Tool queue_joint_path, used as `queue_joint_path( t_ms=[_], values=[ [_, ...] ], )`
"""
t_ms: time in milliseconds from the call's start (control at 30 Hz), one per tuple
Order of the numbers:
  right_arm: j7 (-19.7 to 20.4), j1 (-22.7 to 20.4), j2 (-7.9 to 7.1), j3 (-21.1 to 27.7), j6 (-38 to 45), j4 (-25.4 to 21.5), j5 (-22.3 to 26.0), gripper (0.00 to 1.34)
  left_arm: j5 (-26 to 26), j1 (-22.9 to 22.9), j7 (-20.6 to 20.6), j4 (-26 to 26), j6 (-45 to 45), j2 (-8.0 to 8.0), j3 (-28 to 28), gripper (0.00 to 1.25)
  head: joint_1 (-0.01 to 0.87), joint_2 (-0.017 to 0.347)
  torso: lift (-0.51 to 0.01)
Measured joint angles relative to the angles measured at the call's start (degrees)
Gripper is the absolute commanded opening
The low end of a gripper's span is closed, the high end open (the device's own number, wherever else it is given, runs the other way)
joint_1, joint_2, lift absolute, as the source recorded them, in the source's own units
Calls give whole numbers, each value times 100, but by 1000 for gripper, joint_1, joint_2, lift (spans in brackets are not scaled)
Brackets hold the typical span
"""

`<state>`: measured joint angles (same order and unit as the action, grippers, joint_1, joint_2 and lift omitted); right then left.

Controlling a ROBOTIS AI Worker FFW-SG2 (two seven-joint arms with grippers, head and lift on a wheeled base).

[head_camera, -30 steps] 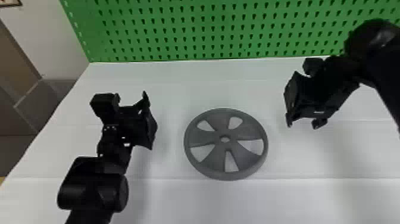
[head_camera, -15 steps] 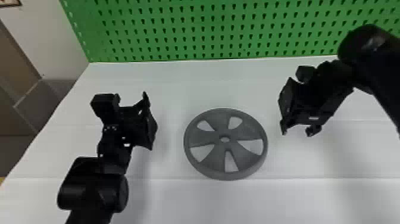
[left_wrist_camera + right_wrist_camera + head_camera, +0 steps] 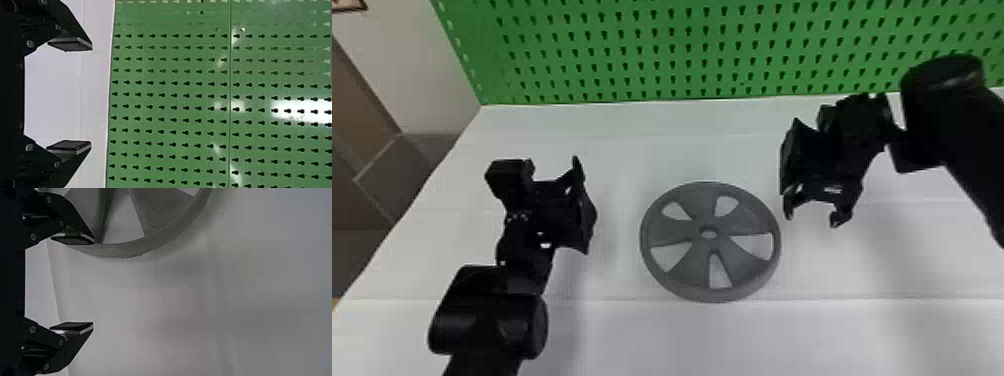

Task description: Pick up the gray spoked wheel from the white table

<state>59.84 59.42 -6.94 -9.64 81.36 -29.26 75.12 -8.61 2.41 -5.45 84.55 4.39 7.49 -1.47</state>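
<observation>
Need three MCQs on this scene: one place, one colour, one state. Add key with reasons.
1. Where is the wheel?
A) on the floor
B) flat on the table
C) hanging in mid-air

2. What colour is the pegboard?
A) green
B) orange
C) blue

3. State of the right end effector?
A) shut, empty
B) shut on the wheel
C) open, empty

Key:
1-B: the head view shows its whole ring lying on the white top.
2-A: green surrounds the holes in the head view.
3-C: its jaws stand wide apart with nothing gripped between them.
</observation>
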Motion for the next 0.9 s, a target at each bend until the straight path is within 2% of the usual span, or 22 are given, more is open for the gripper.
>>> queue_joint_path(
  t_ms=[133,300,733,900],
  values=[
    [341,33,22,-203,-195,87,548,847,0,-11,-1,0,0,6,9,873,784,129,-64],
    [594,45,70,-364,-474,194,976,847,-2,-28,-1,0,8,7,15,873,784,129,-64],
    [617,-87,281,-456,-1171,220,1110,847,-12,-47,-7,0,29,7,55,873,784,129,-64],
    [617,-118,318,-704,-1255,220,1301,847,-18,-48,-8,0,34,7,59,873,784,129,-64]
  ],
)
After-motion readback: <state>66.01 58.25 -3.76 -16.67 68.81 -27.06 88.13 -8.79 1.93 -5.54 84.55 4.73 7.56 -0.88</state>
